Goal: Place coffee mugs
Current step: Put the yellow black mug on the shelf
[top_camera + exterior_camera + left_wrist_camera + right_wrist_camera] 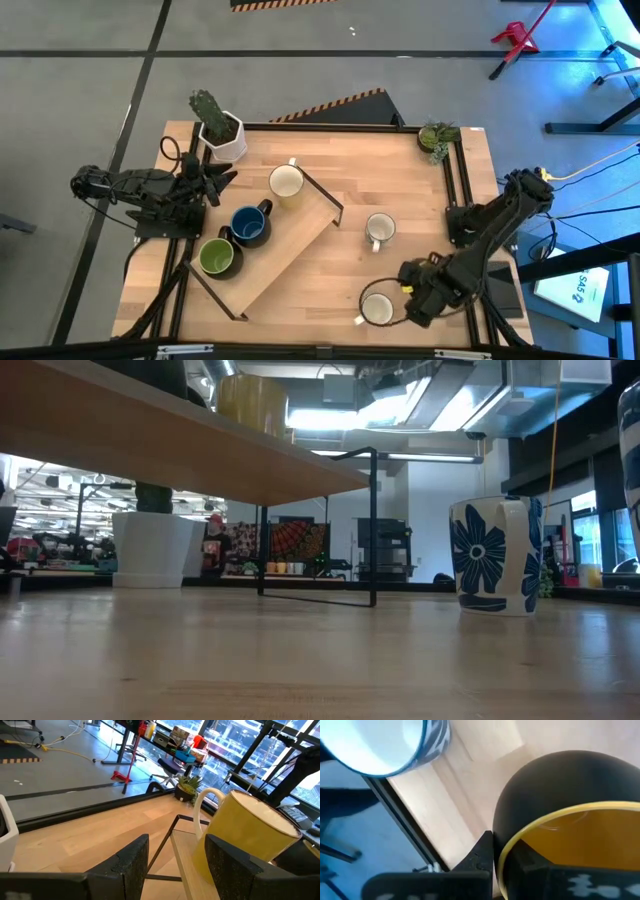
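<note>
A slanted wooden shelf board (pixel 290 250) on a black frame crosses the table. A yellow mug (pixel 286 182) stands on its far end, and a dark blue mug (pixel 249 224) and a green mug (pixel 216 257) stand on it too, along its left side. A white mug with blue flowers (pixel 379 229) stands on the table right of the shelf. My left gripper (pixel 222 180) is open and empty, left of the yellow mug (pixel 250 830). My right gripper (pixel 405 292) is shut on a mug, dark outside and yellow inside (pixel 570 820), at the near right. My right gripper holds the mug by its rim (pixel 506 851), one finger outside the wall (pixel 479 861) and one inside (pixel 535 866). The mug's opening faces up (pixel 377 309). Whether its base is on the table, I cannot tell.
A white pot with a cactus (pixel 222 135) stands at the far left corner, close to my left gripper. A small green plant (pixel 437 135) stands at the far right corner. The shelf's black frame (pixel 325 195) rises beside the yellow mug.
</note>
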Tool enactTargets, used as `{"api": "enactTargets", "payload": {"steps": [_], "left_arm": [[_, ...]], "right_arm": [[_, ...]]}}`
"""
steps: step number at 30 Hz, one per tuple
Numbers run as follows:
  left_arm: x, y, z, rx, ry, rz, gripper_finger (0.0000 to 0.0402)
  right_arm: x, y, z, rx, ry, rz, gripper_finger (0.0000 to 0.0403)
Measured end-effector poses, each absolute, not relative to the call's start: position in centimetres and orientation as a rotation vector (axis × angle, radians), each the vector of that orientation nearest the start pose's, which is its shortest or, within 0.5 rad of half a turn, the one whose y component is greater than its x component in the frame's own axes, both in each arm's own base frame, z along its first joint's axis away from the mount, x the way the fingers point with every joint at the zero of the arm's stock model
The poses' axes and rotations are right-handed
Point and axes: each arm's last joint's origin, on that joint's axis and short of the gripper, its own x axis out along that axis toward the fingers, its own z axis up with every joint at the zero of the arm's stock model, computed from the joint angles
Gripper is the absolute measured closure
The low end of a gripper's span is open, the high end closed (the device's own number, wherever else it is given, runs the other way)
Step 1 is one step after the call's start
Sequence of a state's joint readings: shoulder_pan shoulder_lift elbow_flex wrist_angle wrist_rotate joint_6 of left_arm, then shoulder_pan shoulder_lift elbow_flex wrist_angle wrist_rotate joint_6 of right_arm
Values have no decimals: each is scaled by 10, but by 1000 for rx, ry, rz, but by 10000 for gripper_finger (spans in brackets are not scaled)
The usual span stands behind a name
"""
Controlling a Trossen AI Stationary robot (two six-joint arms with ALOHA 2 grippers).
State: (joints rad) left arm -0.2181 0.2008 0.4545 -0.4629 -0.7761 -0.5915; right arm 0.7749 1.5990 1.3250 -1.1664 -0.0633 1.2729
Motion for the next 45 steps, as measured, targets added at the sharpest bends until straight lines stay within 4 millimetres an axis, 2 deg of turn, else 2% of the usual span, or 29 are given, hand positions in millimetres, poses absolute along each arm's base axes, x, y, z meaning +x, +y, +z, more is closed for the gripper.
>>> {"api": "enactTargets", "payload": {"steps": [5,10,13,16,20,23,27,33,36,41,45], "left_arm": [[73,5,257,-461,20,591,214],[73,5,257,-448,24,591,214],[73,5,257,-447,24,591,214],[73,5,257,-441,26,591,214],[73,5,257,-423,31,590,214],[73,5,257,-423,31,590,214],[73,5,257,-424,30,590,214],[73,5,258,-424,29,592,214],[72,5,258,-422,27,600,214],[72,5,258,-421,23,612,214],[72,5,258,-422,23,612,214]], "right_arm": [[226,174,311,316,1487,-225,401],[251,132,353,124,1388,-36,402],[265,105,364,8,1331,61,402],[279,82,367,-117,1276,173,402],[294,64,366,-229,1197,321,402],[304,59,361,-264,1172,424,403],[315,62,366,-333,1150,477,403],[325,68,397,-451,1071,495,403],[335,68,405,-526,1038,482,403],[364,69,394,-617,1016,528,403],[377,68,379,-611,1081,558,403]]}}
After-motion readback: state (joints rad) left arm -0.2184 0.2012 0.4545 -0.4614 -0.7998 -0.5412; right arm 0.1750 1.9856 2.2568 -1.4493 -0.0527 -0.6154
